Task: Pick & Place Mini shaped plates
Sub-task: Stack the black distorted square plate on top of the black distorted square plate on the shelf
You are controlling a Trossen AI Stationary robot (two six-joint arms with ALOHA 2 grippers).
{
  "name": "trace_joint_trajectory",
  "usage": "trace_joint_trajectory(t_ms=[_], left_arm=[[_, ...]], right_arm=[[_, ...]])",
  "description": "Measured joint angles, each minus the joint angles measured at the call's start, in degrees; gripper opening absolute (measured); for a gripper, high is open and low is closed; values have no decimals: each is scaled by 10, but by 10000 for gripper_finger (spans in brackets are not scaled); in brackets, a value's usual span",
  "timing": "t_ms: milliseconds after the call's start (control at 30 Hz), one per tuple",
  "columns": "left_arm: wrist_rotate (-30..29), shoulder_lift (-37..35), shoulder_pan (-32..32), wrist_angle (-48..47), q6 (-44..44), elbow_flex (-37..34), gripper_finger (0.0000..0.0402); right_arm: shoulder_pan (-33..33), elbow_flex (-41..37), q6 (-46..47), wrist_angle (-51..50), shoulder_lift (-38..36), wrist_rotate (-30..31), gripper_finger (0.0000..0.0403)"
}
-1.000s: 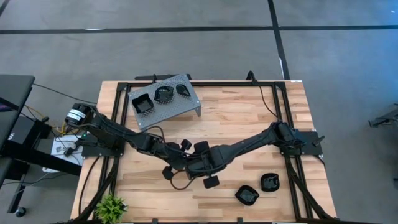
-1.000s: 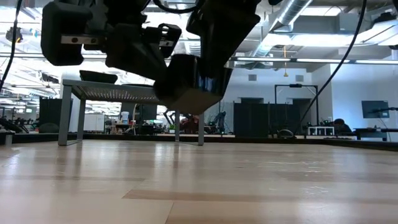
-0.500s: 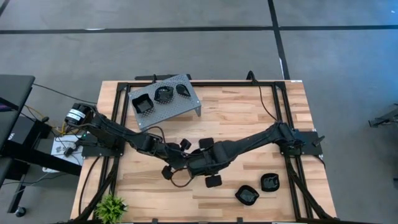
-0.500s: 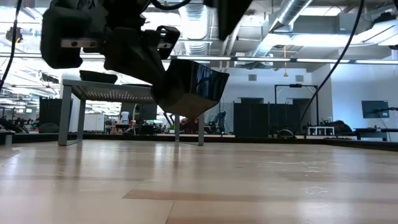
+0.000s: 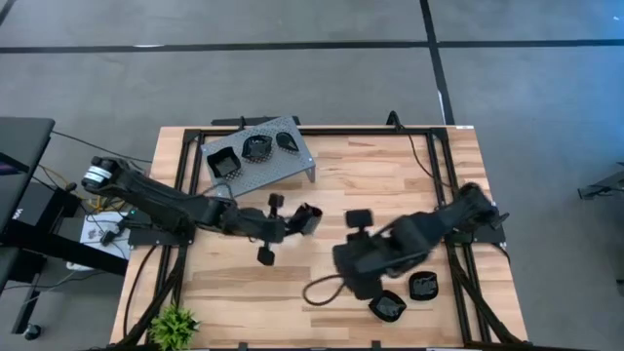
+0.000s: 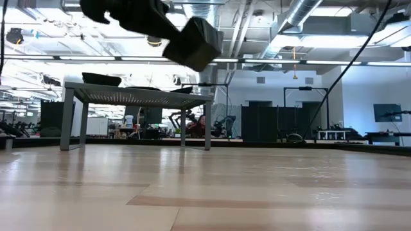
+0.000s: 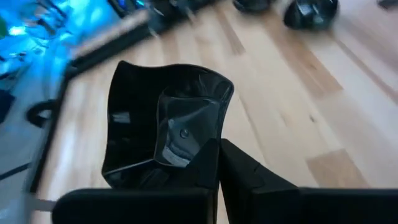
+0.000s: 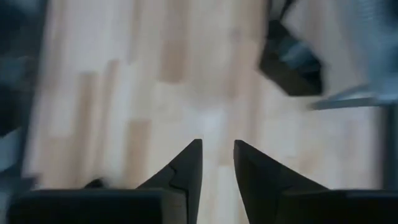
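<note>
Near edge of the wooden bench (image 5: 390,185): two mini shaped plates rest on the wood at the right front, a rounded plate (image 5: 387,306) nearest the edge and a second plate (image 5: 423,286) just beside it toward the right rail; both glossy black, upright, apart from each other; the same pair shows small at the far end of the left wrist view (image 7: 311,12).

Right gripper (image 5: 357,222) sits above the front-right part of the bench, just inboard of those two plates; right wrist view shows its two dark fingers (image 8: 189,165) a little apart with bare wood between them, nothing held.

Mid bench: left gripper (image 5: 297,222) reaches in from the left side, raised off the surface; fingers clamped on the rim of a square-ish held plate (image 7: 165,121), glossy black with curled corners, tilted; low view shows this plate (image 6: 192,43) high in the air, well clear of the wood, tipped at an angle.

Far left corner: grey perforated tray (image 5: 278,168) on legs, standing on the bench; three plates lie on its top: a square plate (image 5: 223,164) at the left end, a scalloped plate (image 5: 256,148) in the middle, a leaf plate (image 5: 286,142) at the right end; all three apart from each other; low view shows the tray's legs (image 6: 66,119) planted on the wood.
</note>
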Motion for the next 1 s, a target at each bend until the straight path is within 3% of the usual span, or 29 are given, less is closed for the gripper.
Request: trace_joint_trajectory(t_ms=[133, 267, 333, 467, 700, 833, 1000], left_arm=[[-13, -61, 15, -31, -2, 0, 10], [-111, -133, 31, -80, -16, 1, 8], [-153, -166, 45, -139, -37, 10, 7], [-167, -207, 99, -268, -106, 64, 8], [-168, -205, 200, -470, -180, 182, 8], [-167, -193, 235, -586, -251, 221, 7], [-165, -178, 263, -698, -327, 212, 9]], right_arm=[[46, -32, 35, 0, -52, 138, 82], [87, -137, 107, -1, -122, 287, 82], [97, -223, 144, 9, -162, 324, 82], [81, -439, 185, 144, -265, 320, 80], [6, -790, 86, 657, -387, 211, 59], [-23, -896, 19, 876, -388, 195, 55], [-50, -926, 32, 901, -386, 182, 55]])
